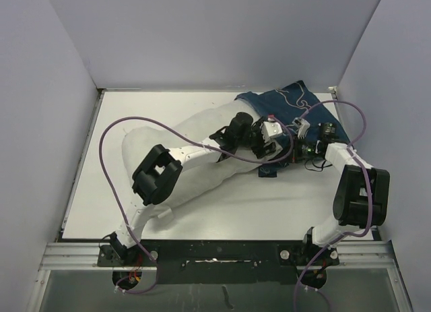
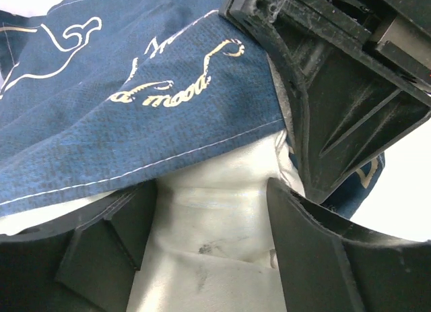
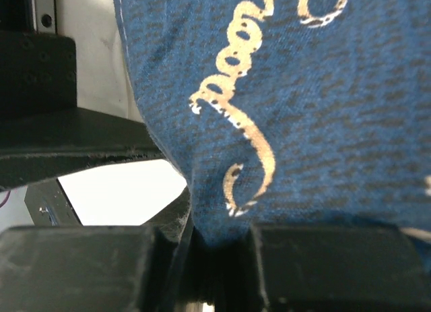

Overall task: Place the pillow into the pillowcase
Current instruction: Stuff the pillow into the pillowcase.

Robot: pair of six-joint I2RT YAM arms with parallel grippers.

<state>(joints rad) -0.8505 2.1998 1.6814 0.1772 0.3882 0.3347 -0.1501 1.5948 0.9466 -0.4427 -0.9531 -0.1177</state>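
Right gripper (image 3: 209, 255) is clamped on the pillowcase (image 3: 303, 123) fabric. Left gripper (image 2: 209, 191) has jaws apart, straddling the pillow (image 2: 215, 251) under the case hem. Can't tell if it's actually squeezing.

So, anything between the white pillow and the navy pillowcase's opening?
Nothing visible. The end of the soft white pillow sits under the hem of the navy whale-print fabric pillowcase, straddled by the left gripper; the right gripper pinches that fabric.

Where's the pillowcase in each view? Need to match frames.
Top external: pillowcase, far right of centre, beyond both wrists.
Left wrist: pillowcase, upper left, hem over the pillow.
Right wrist: pillowcase, fills centre and right.
Shared landmark: its cream print, visible in all three.
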